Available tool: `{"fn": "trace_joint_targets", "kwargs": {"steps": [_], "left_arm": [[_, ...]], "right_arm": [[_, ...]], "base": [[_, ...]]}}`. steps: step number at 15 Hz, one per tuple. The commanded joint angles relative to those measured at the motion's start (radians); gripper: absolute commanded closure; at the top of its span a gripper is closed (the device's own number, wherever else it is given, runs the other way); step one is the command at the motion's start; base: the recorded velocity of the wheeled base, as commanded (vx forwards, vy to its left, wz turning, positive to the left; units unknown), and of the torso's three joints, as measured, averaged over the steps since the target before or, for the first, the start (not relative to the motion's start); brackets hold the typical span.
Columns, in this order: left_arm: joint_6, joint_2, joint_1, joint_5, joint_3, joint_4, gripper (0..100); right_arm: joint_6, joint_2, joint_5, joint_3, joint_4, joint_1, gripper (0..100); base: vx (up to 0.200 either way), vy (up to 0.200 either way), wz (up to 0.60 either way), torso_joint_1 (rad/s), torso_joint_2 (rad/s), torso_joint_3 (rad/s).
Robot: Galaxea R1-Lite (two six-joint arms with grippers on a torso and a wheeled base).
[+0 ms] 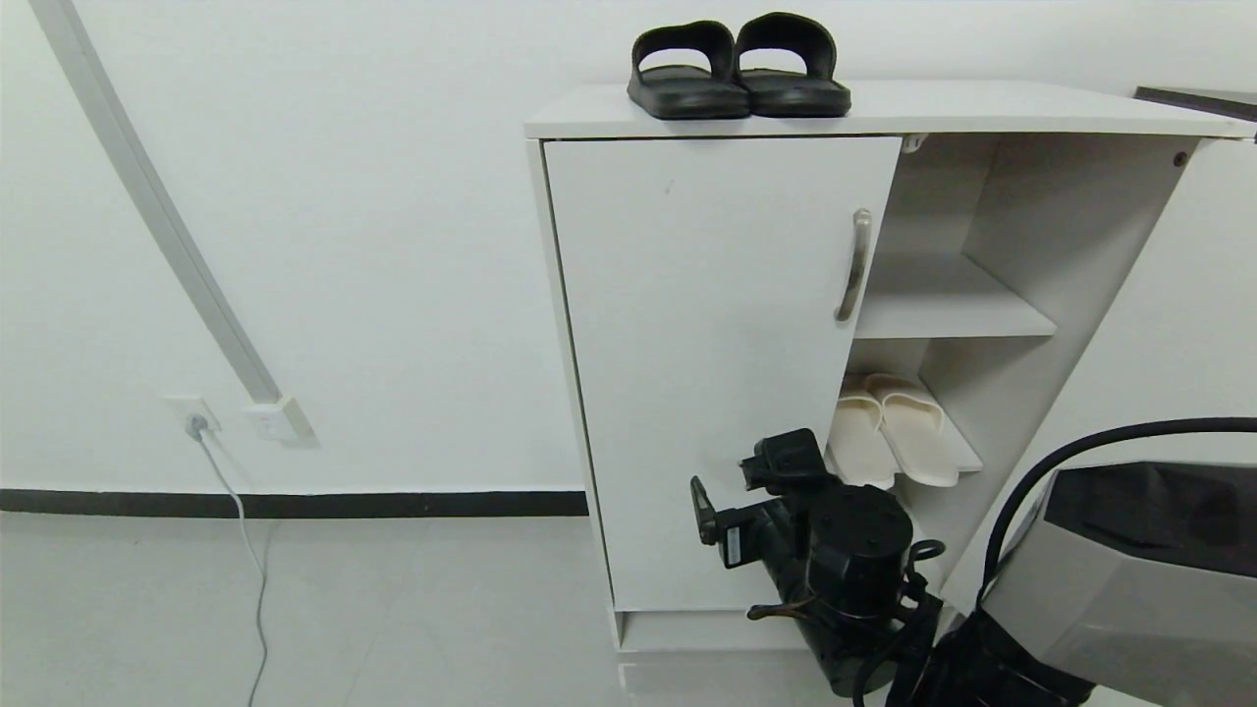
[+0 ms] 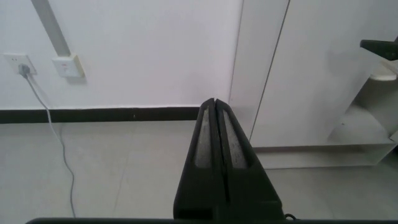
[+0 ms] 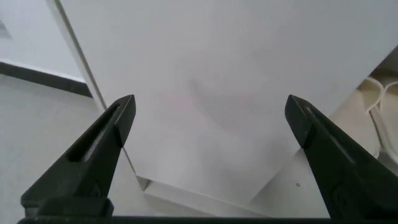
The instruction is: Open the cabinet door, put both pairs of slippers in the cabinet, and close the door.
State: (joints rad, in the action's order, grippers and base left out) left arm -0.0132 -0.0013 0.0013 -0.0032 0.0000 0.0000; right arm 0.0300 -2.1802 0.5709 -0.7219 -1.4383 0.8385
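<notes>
A white cabinet (image 1: 982,103) stands against the wall with its left door (image 1: 707,344) shut and its right door (image 1: 1169,314) swung open. A pair of black slippers (image 1: 738,69) sits on the cabinet top. A pair of white slippers (image 1: 889,432) lies on the lower shelf inside, also seen as white slippers (image 3: 382,99) past the door's edge. My right gripper (image 1: 741,481) hangs open and empty close in front of the lower part of the shut door (image 3: 217,62). My left gripper (image 2: 214,109) is shut on nothing, low over the floor to the cabinet's (image 2: 298,74) left.
A metal handle (image 1: 854,265) runs down the shut door's right edge. The upper shelf (image 1: 943,309) inside is bare. A wall socket (image 1: 196,422) with a hanging cable (image 1: 250,550) and a slanted conduit (image 1: 157,206) are on the wall at left, above open floor.
</notes>
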Motion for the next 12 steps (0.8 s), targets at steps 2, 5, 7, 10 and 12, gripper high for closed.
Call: {"fn": "trace_joint_targets", "kwargs": {"steps": [2, 5, 7, 10, 12], "left_arm": [[-0.001, 0.001, 0.0, 0.002, 0.0, 0.0, 100], [-0.001, 0.001, 0.0, 0.002, 0.0, 0.0, 100], [-0.001, 0.001, 0.0, 0.002, 0.0, 0.0, 100], [-0.001, 0.001, 0.0, 0.002, 0.0, 0.0, 100], [-0.001, 0.001, 0.0, 0.002, 0.0, 0.0, 100]], "right_arm": [[0.014, -0.006, -0.002, 0.016, -0.011, -0.002, 0], [0.014, -0.006, -0.003, 0.016, -0.013, -0.002, 0], [0.014, -0.006, -0.003, 0.015, -0.013, -0.002, 0], [0.014, -0.016, -0.003, 0.013, -0.014, -0.007, 0], [0.014, -0.016, -0.002, 0.013, -0.013, -0.007, 0]], "base": [[0.0, 0.0, 0.0, 0.0, 0.0, 0.0], [0.0, 0.0, 0.0, 0.0, 0.0, 0.0], [0.0, 0.0, 0.0, 0.0, 0.0, 0.0], [0.0, 0.0, 0.0, 0.002, -0.03, -0.033], [0.0, 0.0, 0.0, 0.007, -0.16, -0.276]]}}
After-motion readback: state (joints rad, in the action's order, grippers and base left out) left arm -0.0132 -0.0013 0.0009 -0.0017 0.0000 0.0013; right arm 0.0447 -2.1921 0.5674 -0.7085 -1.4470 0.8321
